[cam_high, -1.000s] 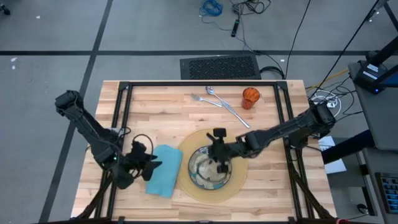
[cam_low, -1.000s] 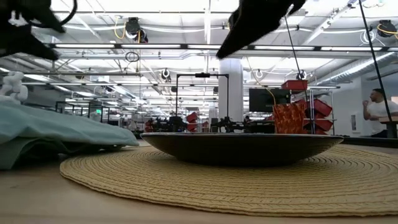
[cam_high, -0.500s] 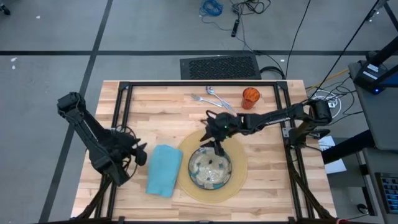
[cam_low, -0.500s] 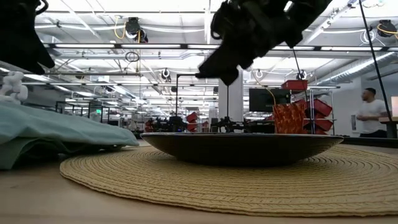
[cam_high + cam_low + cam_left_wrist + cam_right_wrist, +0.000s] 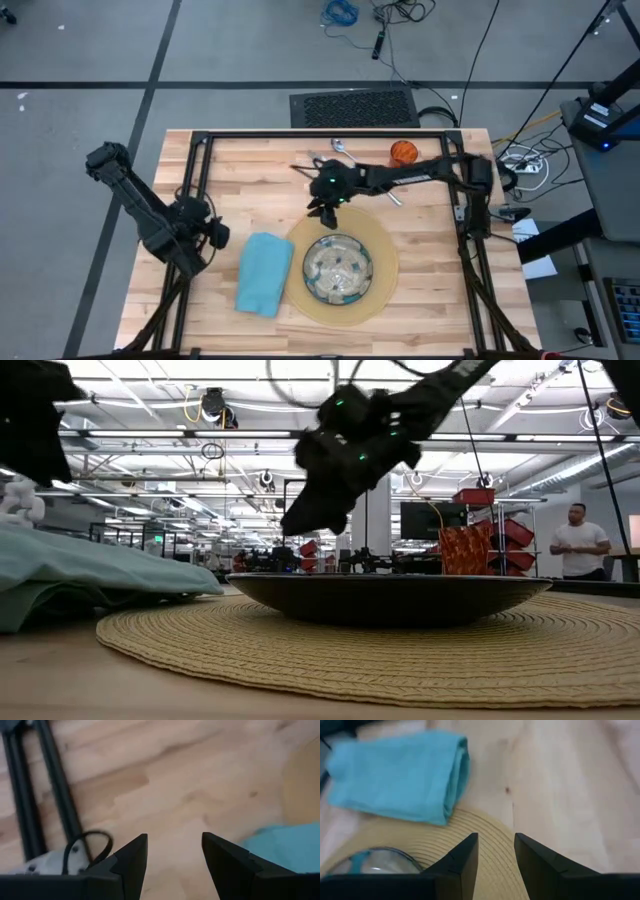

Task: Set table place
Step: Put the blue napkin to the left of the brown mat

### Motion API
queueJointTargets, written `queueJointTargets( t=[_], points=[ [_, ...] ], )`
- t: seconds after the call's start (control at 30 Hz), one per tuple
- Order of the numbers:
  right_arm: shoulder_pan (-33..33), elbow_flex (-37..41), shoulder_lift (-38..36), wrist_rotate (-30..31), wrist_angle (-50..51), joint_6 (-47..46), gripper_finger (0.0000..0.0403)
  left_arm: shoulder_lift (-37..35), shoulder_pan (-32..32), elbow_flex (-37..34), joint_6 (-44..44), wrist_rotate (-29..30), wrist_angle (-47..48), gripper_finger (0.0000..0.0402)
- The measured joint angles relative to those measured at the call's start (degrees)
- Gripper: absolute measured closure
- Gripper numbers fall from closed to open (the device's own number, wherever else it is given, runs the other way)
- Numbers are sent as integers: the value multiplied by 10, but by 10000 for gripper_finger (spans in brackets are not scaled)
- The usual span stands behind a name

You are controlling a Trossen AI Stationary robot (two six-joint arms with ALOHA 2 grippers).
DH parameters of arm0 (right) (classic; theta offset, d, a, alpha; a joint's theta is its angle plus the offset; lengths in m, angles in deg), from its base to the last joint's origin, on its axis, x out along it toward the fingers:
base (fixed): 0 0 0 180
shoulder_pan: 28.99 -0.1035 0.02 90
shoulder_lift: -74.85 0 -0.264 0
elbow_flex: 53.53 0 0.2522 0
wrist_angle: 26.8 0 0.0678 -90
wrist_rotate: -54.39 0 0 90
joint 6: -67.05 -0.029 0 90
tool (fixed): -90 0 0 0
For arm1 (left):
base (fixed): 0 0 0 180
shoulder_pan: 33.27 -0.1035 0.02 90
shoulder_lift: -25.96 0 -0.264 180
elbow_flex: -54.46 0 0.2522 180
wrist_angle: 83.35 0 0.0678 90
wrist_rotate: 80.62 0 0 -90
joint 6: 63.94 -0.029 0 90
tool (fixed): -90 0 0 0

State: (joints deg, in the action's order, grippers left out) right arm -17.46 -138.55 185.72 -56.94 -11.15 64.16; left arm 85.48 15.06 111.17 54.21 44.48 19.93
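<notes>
1. Tabletop (image 5: 240,180) of light wooden planks with a black rail frame carried the place setting: a big round tan woven mat (image 5: 384,268) lay at its near middle, with a patterned glass plate (image 5: 338,268) sitting on the mat.
2. A folded teal cloth napkin (image 5: 265,273) lay just beside the mat on its left, flat on the wood.
3. A small orange cup (image 5: 403,152) stood near the far edge, with a silver fork (image 5: 316,158) and a silver spoon (image 5: 339,147) beside it; the right arm covered part of the cutlery.
4. The right gripper (image 5: 325,203) hovered above the wood just beyond the mat's far rim, its jaws spread apart with nothing between them.
5. The left gripper (image 5: 214,234) hung over bare wood left of the napkin, near the black rail, its jaws also spread and empty.
6. A person (image 5: 574,541) stood in the room far behind.
</notes>
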Motion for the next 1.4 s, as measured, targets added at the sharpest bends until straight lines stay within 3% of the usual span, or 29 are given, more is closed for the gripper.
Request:
queueJointTargets(
  t=[0.07,0.27,0.5,0.87,1.13,1.4],
  points=[
    [1,-52,37,-3,46,25,284,-4,-13,-5,-25,-23,-10,227],
    [-1,-210,119,-40,157,80,284,-3,-18,-4,-32,-14,-16,227],
    [-19,-310,177,-75,205,103,284,-3,-18,-4,-36,7,-19,227],
    [-98,-314,186,-91,166,143,284,-3,-18,-4,-51,27,-22,227],
    [-117,-315,186,-91,128,105,284,-3,-18,-4,-75,41,-40,226],
    [-180,-314,186,-109,116,80,284,-3,-18,-4,-76,61,-41,226]
  ],
)
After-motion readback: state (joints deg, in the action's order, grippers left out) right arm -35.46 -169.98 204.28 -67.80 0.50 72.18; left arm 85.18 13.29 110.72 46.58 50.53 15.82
